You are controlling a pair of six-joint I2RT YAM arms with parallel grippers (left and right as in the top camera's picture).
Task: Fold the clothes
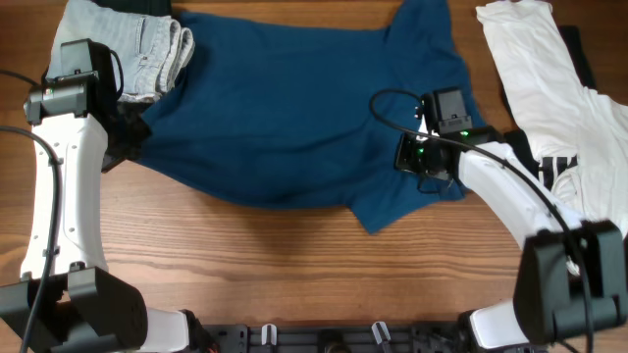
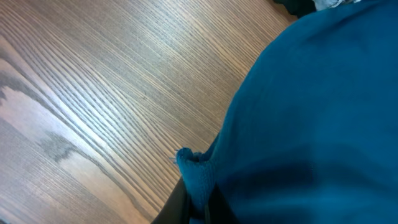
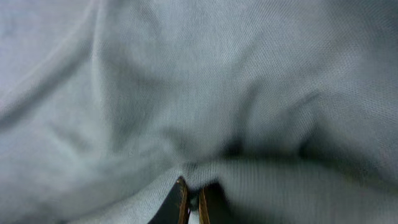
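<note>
The dark-blue shirt lies spread across the middle of the wooden table. My left gripper is at its left edge, shut on a pinched fold of the shirt; the fingers hold the cloth well above the wood. My right gripper is at the shirt's right side, just starting to open; the cloth looks grey in that view and fills it.
A pale-blue denim piece lies folded at the back left, touching the shirt. A white garment with black stripes lies at the right. Bare wood runs along the front.
</note>
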